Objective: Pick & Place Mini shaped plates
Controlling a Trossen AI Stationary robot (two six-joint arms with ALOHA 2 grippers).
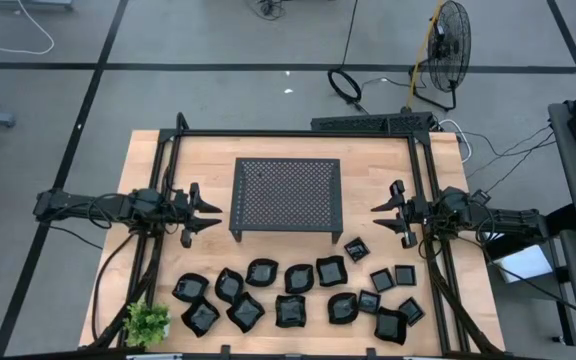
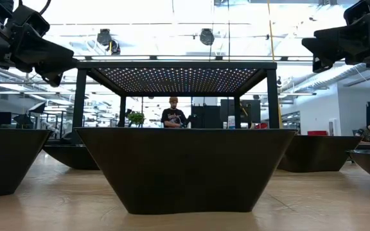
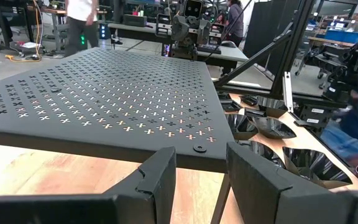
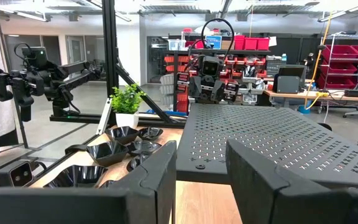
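Several mini shaped plates, small glossy black dishes, lie on the wooden table's near half, between the rack and the near edge; one fills the low view. My left gripper hovers open at the rack's left side, holding nothing. My right gripper hovers open at the rack's right side, likewise unladen. In the left wrist view the open fingers point at the rack's edge, with plates beside it. The right wrist view shows its open fingers and plates.
The large black perforated rack stands on legs at the table's middle, between both grippers. A small green plant sits at the near-left corner. A black frame borders the table. A person shows far behind in the low view.
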